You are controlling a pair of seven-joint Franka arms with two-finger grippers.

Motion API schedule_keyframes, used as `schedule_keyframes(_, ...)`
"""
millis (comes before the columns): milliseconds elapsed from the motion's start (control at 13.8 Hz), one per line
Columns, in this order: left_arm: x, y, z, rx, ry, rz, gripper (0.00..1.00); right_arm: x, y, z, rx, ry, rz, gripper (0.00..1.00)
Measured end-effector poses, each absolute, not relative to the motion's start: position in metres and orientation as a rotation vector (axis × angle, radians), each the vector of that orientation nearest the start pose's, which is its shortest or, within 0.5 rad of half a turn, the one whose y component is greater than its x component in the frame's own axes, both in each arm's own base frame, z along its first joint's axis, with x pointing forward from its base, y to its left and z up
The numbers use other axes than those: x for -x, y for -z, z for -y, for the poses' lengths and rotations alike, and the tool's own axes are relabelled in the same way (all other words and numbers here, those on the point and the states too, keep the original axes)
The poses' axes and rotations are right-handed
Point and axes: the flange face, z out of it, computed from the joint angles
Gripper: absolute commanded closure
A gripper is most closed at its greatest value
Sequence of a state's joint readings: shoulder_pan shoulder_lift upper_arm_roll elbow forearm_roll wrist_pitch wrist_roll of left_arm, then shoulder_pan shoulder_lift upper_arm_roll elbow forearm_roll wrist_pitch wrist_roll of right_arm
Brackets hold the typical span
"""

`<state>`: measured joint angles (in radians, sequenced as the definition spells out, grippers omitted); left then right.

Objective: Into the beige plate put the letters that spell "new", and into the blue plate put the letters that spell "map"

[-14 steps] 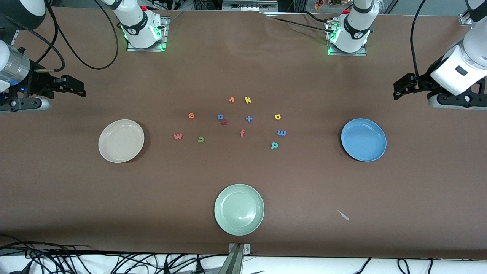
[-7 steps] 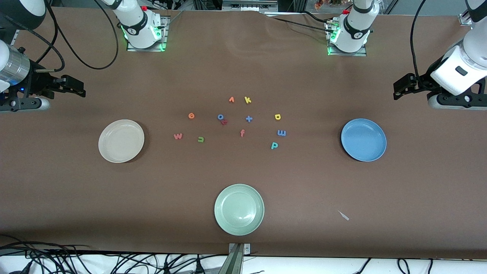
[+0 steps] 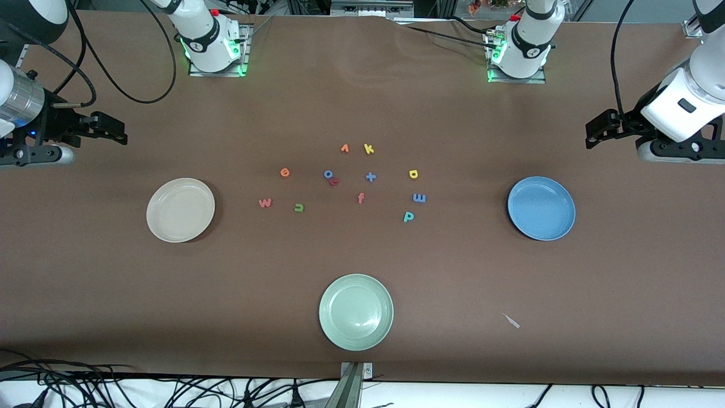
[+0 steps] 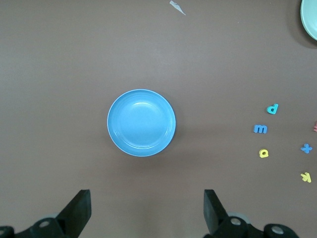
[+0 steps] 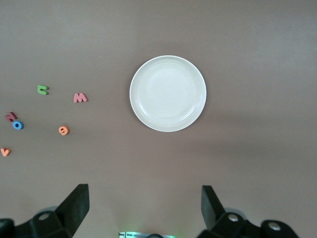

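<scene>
- The right claw [image 3: 116,136] is wide and empty at its desk edge; the "w" [image 3: 265,203] lies toward the middle, past the beige plate [image 3: 170,229].
- The left claw [image 3: 595,131] is wide and empty at the other edge; the "m" [image 3: 419,198] lies past the blue plate [image 3: 563,226].

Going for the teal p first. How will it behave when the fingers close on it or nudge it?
The teal p looks like a small thin foam cutout lying flat on the brown table cover, so it is probably very light and may slide if nudged. It should squash slightly in a pinch rather than break. Being flat, it is unlikely to roll.
</scene>
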<state>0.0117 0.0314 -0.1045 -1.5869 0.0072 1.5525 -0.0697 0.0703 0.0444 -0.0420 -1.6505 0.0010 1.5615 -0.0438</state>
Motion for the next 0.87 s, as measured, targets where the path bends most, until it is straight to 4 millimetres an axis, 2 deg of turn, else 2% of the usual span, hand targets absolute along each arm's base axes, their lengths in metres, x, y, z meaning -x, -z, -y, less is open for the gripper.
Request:
schedule_keyframes(651,-0.559,-0.602,0.051,3.132,-0.089,-0.038,0.00,-0.560,-0.562,-0.016,3.132,-0.210,0.113,0.00)
schedule_keyframes(867,-0.559,-0.594,0.061,3.149,-0.143,-0.062,0.00,-0.560,-0.561,-0.016,3.132,-0.210,0.113,0.00)
